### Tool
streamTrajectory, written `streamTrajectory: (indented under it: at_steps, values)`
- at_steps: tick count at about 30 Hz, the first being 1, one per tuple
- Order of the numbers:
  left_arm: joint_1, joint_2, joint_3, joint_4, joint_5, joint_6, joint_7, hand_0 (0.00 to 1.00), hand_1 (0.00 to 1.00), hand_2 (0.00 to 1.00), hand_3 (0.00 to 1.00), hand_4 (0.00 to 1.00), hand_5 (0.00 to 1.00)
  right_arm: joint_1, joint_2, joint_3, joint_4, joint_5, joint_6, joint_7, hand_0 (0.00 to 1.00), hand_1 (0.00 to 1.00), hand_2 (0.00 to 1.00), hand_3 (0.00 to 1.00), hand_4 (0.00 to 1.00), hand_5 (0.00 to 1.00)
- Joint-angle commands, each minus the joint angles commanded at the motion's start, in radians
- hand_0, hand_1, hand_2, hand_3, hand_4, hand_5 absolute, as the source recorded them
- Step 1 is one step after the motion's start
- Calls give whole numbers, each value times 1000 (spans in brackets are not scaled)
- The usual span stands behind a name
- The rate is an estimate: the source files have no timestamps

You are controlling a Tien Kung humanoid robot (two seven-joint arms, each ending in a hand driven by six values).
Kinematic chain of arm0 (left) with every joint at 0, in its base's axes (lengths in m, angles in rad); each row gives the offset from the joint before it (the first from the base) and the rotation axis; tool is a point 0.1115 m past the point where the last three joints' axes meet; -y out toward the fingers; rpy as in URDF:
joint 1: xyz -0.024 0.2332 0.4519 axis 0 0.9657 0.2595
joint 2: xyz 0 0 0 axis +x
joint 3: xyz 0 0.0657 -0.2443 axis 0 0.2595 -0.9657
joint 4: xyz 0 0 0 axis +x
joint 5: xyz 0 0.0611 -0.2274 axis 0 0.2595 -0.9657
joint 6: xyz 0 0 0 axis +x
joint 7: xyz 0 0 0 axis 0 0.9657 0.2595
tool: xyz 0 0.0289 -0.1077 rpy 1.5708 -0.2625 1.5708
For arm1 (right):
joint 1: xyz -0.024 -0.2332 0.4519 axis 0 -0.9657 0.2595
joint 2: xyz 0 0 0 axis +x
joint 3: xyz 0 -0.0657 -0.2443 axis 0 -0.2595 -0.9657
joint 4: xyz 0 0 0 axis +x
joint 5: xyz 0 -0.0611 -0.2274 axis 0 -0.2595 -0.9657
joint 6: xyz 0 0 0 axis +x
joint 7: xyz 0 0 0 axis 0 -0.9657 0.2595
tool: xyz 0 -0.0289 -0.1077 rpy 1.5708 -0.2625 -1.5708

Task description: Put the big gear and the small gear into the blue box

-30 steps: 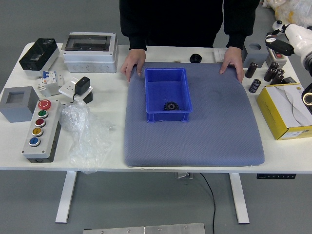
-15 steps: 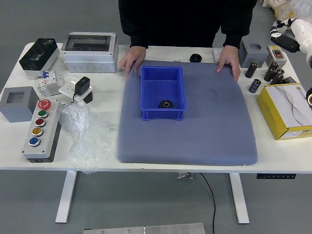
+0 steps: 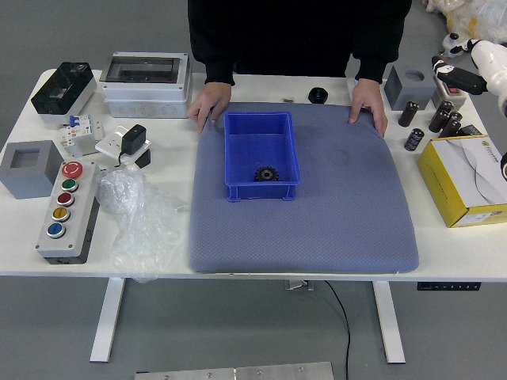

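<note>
A dark gear [image 3: 267, 173] is lying in the blue box [image 3: 261, 146], beside its near wall; a second gear is not showing, and whether this one is big or small I cannot tell. It is looking stiff and fairly dense (a guess from its solid look), so the toothed rim would be the place for pinching. The box is seeming light and rigid, its side walls offering a hold. It is sitting on a soft-looking mat [image 3: 348, 229], whose far corners the person's right hand [image 3: 211, 101] and left hand [image 3: 369, 101] are holding on the white worktop [image 3: 22, 245]. The robot's right hand [image 3: 445, 63] is hovering at upper right, fingers apart, gripping nothing.
</note>
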Motion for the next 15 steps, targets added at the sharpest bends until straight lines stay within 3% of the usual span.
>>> streamTrajectory:
  at_steps: [1,15]
  values:
    - [-1,0,1,0,0,0,0,867,849,840,805,614,373,-1,-1,0,2,0,0,-1,938,867,883,842,563,998]
    - [-1,5,2,0,2,0,0,867,849,840,805,614,371,-10,-2,18,9,-8,0,0,939,862,871,831,588,998]
